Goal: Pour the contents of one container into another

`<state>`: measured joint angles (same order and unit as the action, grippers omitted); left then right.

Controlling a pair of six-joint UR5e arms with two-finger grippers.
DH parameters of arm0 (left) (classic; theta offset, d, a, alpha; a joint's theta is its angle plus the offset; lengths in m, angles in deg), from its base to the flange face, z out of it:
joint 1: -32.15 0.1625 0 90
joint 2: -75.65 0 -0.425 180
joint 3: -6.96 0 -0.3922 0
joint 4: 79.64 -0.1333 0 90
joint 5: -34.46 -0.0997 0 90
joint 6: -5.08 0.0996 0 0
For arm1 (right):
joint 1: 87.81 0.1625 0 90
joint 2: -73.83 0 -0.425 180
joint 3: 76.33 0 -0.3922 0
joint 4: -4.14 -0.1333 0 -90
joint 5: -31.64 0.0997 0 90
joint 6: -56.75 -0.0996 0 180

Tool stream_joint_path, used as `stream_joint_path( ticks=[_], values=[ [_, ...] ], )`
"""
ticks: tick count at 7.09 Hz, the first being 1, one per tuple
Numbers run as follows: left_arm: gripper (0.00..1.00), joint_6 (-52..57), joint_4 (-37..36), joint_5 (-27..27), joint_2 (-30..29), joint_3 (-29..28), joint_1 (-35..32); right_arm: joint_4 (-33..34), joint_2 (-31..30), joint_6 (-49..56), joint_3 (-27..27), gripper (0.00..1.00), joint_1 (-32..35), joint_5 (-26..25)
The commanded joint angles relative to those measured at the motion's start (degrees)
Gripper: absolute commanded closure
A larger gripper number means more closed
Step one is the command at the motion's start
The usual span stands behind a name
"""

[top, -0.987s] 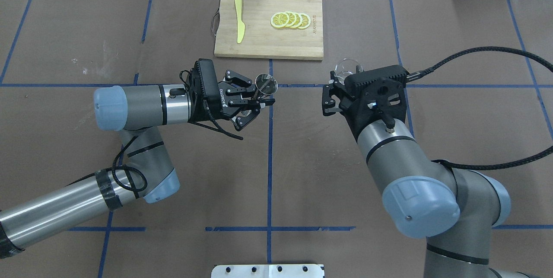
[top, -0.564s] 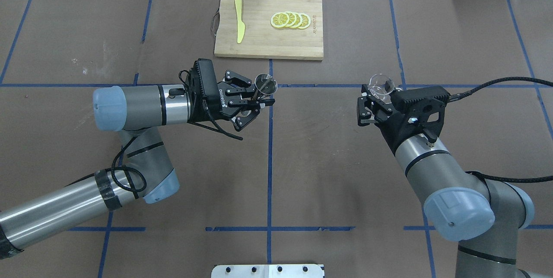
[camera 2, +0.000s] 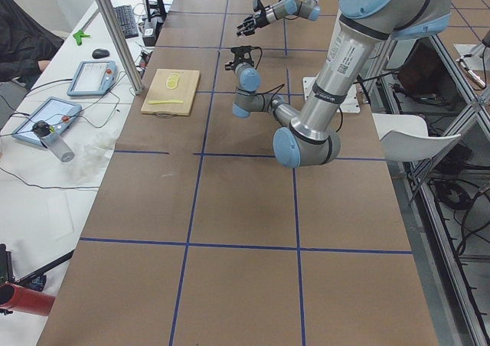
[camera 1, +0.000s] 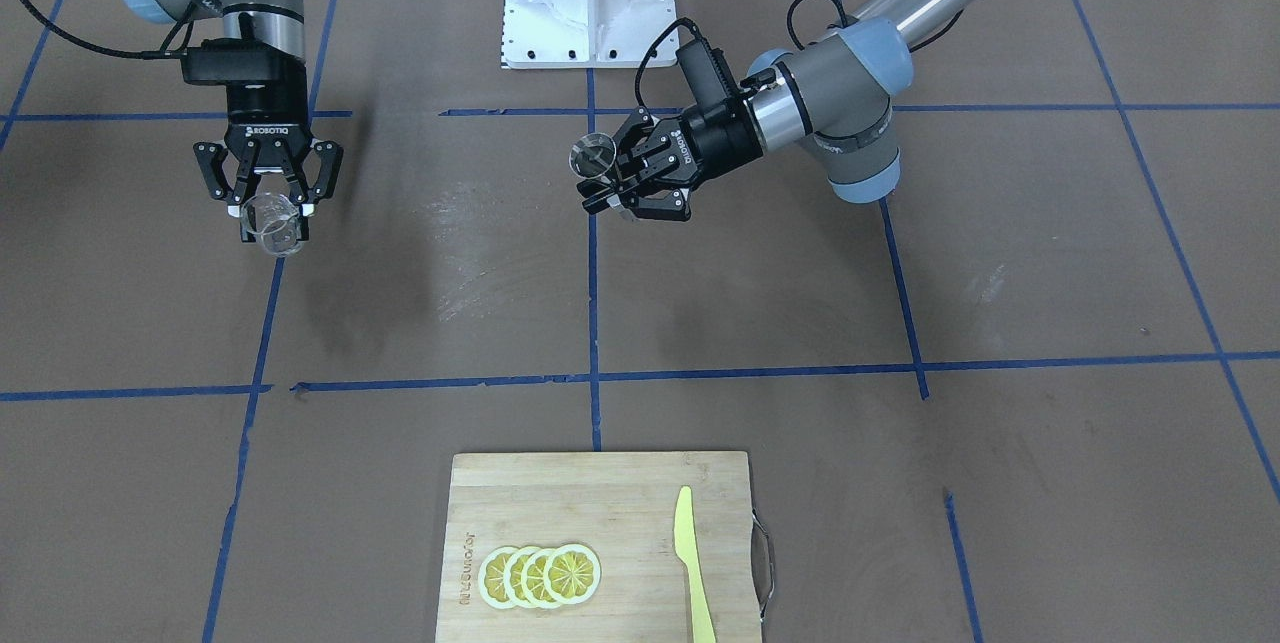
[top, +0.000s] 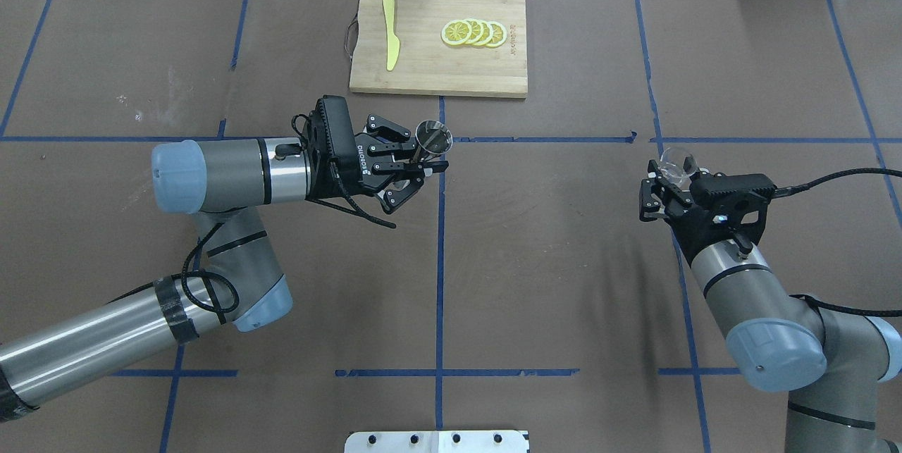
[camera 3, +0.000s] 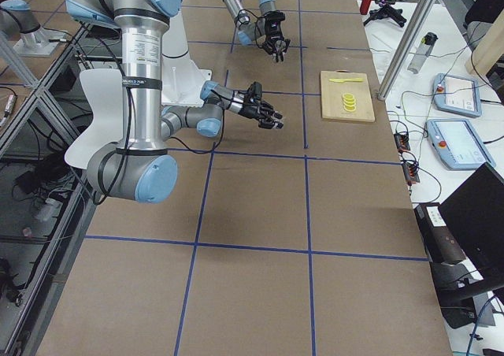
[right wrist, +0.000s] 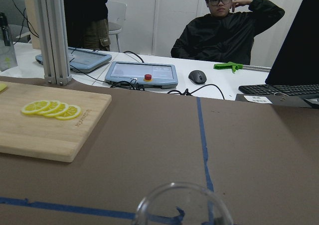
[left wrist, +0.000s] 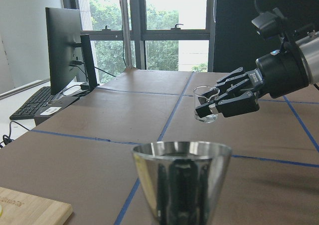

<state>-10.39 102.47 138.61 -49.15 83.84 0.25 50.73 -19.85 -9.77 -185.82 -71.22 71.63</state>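
The small metal jigger (top: pixel 433 137) hangs upright above the table's middle, and my left gripper (top: pixel 428 158) is shut on its lower cone. It fills the bottom of the left wrist view as a shiny jigger (left wrist: pixel 182 182). The clear glass cup (top: pixel 677 161) is far off to the right, held in my right gripper (top: pixel 668 172), which is shut on it. In the front-facing view the glass cup (camera 1: pixel 275 226) tilts below the right gripper (camera 1: pixel 272 211), and the jigger (camera 1: pixel 592 157) sits at the left gripper (camera 1: pixel 607 194). Only the glass rim (right wrist: pixel 182 205) shows in the right wrist view.
A wooden cutting board (top: pixel 423 72) lies at the table's far middle with lemon slices (top: pixel 473 32) and a yellow knife (top: pixel 390 32). A white base plate (top: pixel 437 442) is at the near edge. A seated person (right wrist: pixel 227 28) is beyond the table.
My right arm has carried the glass cup away from the jigger, out to the right and nearer the robot. The left arm and jigger have stayed still.
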Motion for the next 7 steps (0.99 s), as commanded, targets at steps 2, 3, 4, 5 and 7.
stream_joint_path(
  ticks=[2,3,4,5,7],
  values=[
    [1.00,0.0,0.0,0.0,0.1,0.1,-0.1,-6.6,-1.2,-0.5,6.7,1.00,-0.8,-2.5],
    [1.00,0.0,0.0,0.0,0.2,0.3,-0.2,-6.6,-1.0,0.3,6.3,1.00,-0.8,-2.4],
    [1.00,0.0,0.0,0.0,1.0,0.8,-0.2,-6.3,-1.1,2.4,4.1,1.00,-0.7,-2.2],
    [1.00,0.0,0.0,0.0,1.5,1.2,-0.2,-6.3,-1.1,3.3,3.4,1.00,-0.7,-2.2],
    [1.00,-0.1,0.0,0.0,2.5,2.1,-0.2,-6.3,-0.9,7.4,-1.0,1.00,-0.7,-2.4]
  ],
)
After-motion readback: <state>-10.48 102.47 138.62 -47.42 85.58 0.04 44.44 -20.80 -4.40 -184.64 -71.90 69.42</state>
